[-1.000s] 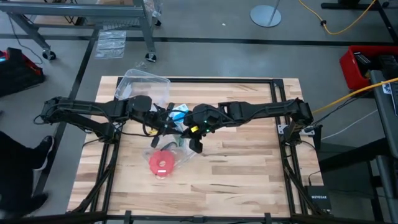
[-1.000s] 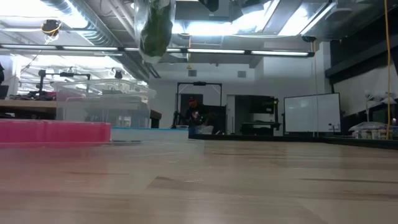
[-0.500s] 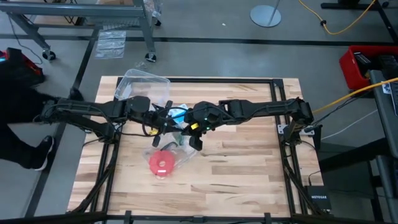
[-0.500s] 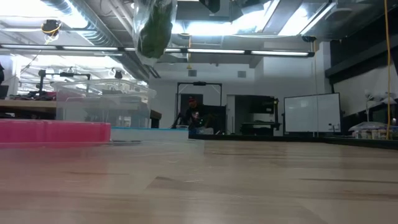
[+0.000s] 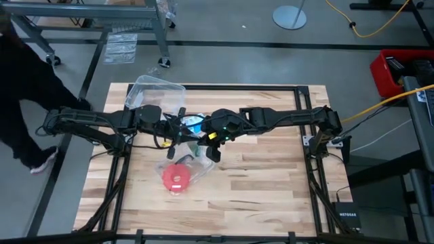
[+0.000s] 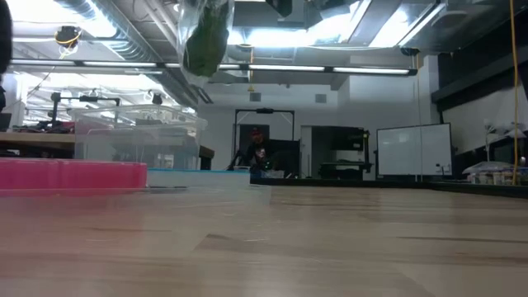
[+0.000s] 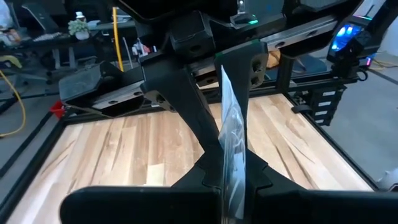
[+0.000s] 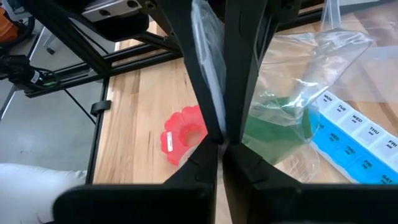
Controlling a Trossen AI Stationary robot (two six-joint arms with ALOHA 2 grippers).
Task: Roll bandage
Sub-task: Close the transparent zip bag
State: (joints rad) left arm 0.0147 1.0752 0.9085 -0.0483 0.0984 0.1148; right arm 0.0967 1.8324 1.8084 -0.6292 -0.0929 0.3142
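Both arms meet over the table's (image 5: 271,183) middle, w/ a clear plastic bag (image 8: 292,93) lifted betw. them; the bandage (image 8: 273,127), a dark green bundle, sits inside the bag's lower part, hanging above the wood. Left gripper (image 7: 233,180) is clamped on a thin edge of the bag, & right gripper (image 8: 221,140) is pinched tight on the bag film too. Red round disc (image 5: 178,178) lies on the table just below the grippers, blue-and-white pill box (image 8: 351,137) next to the bag, clear tub (image 5: 154,91) at the far edge; a person (image 5: 24,88) stands left of the table.
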